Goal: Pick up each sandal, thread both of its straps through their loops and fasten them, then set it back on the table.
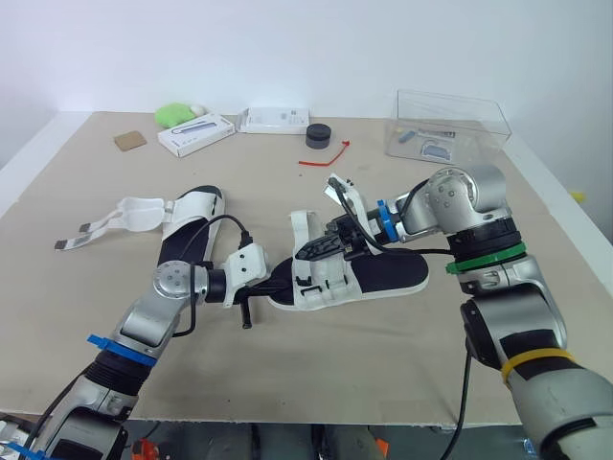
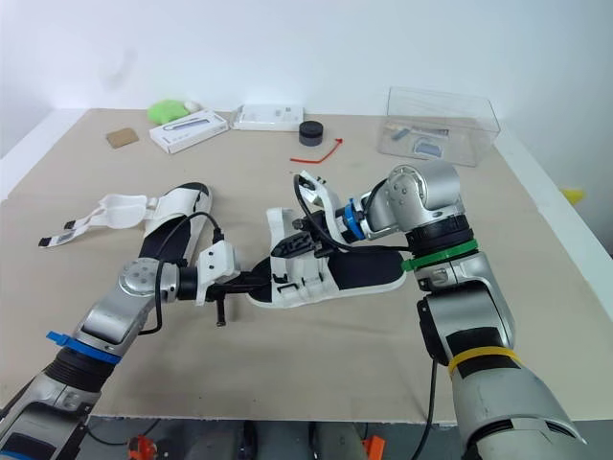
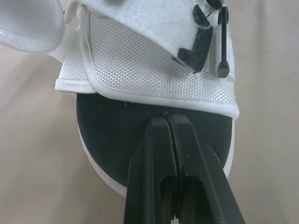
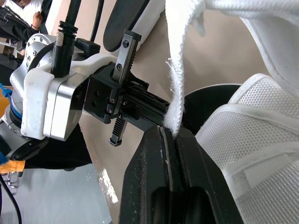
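Sandal (image 1: 383,271), strap (image 4: 175,93) pinched in right tool (image 4: 170,133), closed left tool (image 3: 167,116) on insole (image 3: 117,130).

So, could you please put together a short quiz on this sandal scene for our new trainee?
1. True or false: the left tool is wide open.
2. What does the right tool pinch? A) a white strap B) a shoelace C) a sock
3. Fill in: the other sandal, on the robot's left, has its straps ____.
Key: 1 false; 2 A; 3 unfastened.
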Motion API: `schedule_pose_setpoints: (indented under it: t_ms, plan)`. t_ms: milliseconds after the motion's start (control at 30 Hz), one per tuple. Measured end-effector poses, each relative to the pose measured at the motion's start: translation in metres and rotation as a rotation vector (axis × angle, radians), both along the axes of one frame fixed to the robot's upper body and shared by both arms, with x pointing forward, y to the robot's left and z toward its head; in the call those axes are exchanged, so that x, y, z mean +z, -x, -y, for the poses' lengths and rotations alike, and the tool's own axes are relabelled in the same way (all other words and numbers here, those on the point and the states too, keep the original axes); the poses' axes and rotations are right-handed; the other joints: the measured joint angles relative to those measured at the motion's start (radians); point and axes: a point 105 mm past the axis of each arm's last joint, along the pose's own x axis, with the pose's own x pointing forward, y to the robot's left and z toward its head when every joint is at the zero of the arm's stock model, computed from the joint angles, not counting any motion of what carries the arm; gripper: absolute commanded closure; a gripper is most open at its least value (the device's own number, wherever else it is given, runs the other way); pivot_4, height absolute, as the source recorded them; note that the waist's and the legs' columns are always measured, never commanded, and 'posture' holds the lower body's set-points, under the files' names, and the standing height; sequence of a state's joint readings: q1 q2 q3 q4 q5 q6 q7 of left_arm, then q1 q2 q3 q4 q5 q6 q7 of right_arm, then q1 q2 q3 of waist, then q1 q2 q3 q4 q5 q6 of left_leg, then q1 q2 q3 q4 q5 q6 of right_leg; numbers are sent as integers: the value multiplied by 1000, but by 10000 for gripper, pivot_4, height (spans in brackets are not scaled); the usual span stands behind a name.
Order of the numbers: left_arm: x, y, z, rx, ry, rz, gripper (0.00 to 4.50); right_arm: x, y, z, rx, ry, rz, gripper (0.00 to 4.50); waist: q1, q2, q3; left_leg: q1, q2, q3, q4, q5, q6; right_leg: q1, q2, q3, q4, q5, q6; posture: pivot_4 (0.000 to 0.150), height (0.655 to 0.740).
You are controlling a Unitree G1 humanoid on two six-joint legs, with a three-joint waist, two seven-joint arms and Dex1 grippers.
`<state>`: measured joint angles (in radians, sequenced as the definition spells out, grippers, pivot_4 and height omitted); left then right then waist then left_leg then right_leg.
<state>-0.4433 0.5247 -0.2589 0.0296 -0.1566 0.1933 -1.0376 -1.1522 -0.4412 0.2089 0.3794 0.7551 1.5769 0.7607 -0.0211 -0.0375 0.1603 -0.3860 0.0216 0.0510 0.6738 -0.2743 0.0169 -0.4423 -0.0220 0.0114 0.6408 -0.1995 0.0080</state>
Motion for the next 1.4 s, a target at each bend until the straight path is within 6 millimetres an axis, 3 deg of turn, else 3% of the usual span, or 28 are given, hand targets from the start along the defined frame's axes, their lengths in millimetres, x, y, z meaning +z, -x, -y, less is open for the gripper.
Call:
schedule_pose_setpoints:
  t_ms: [100,467,933,1400]
  plan:
    - [0,0,0,-1,-1,0,45000,-8,1,4,1,18,-18,44479,0,0,0,0,0,0,0,0,0,0,0,0,0,0,0,1500,7400]
    - [0,0,0,-2,-3,2,45000,-7,8,3,23,-43,-115,44479,0,0,0,0,0,0,0,0,0,0,0,0,0,0,-1,1500,7400]
    - [1,1,0,-5,-7,8,45000,-16,-5,11,-92,-55,-204,44479,0,0,0,0,0,0,0,0,0,0,0,0,0,0,-1,1500,7400]
    - [1,2,-1,-4,-12,9,45000,-12,-8,13,-121,-83,-247,44479,-1,0,0,0,0,0,0,0,0,0,1,0,0,0,-1,1500,7400]
